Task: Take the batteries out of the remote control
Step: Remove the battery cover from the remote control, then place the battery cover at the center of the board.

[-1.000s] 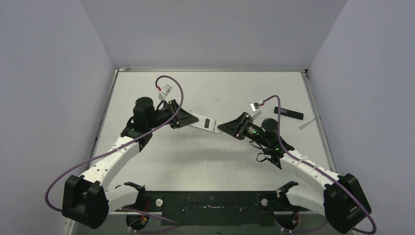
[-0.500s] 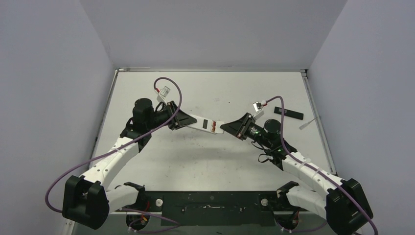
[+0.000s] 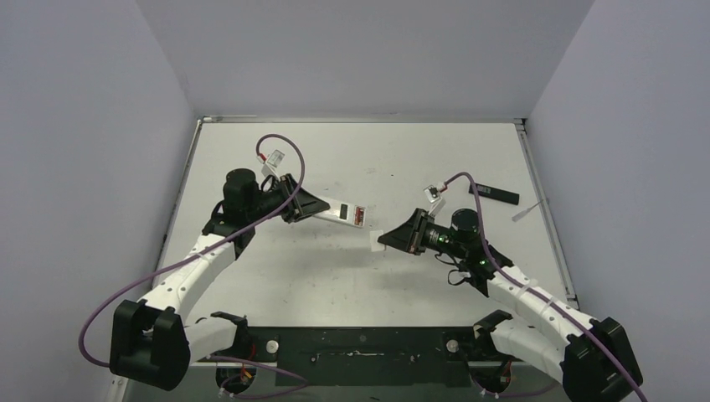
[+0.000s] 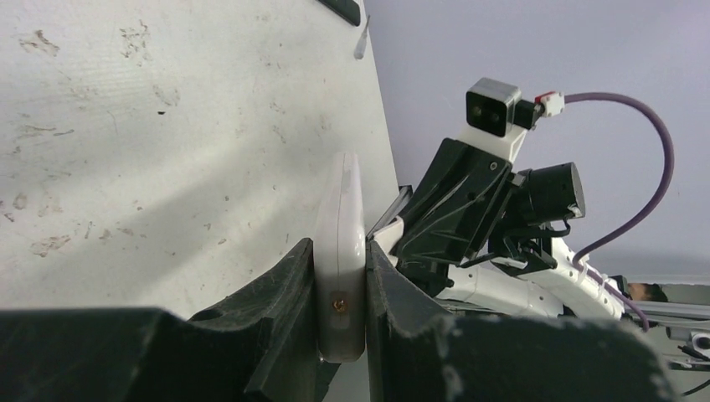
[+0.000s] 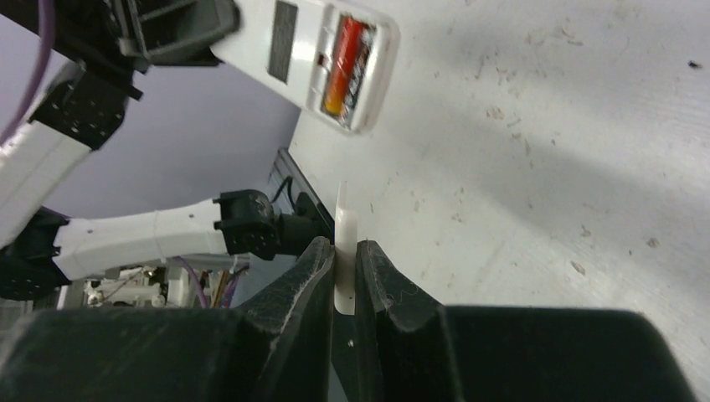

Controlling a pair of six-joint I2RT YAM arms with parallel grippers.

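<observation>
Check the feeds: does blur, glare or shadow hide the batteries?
Right wrist: batteries sharp, well lit; right tool holding the cover is dark, soft foreground. Left wrist: left tool grips the remote edge-on, hiding them. Top external: even light, batteries a reddish speck.

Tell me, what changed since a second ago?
The right gripper shut on the white cover and pulled it off the remote, toward the near edge, baring the batteries. The left gripper drew the remote slightly left, still gripping it. The black bar stayed put.
</observation>
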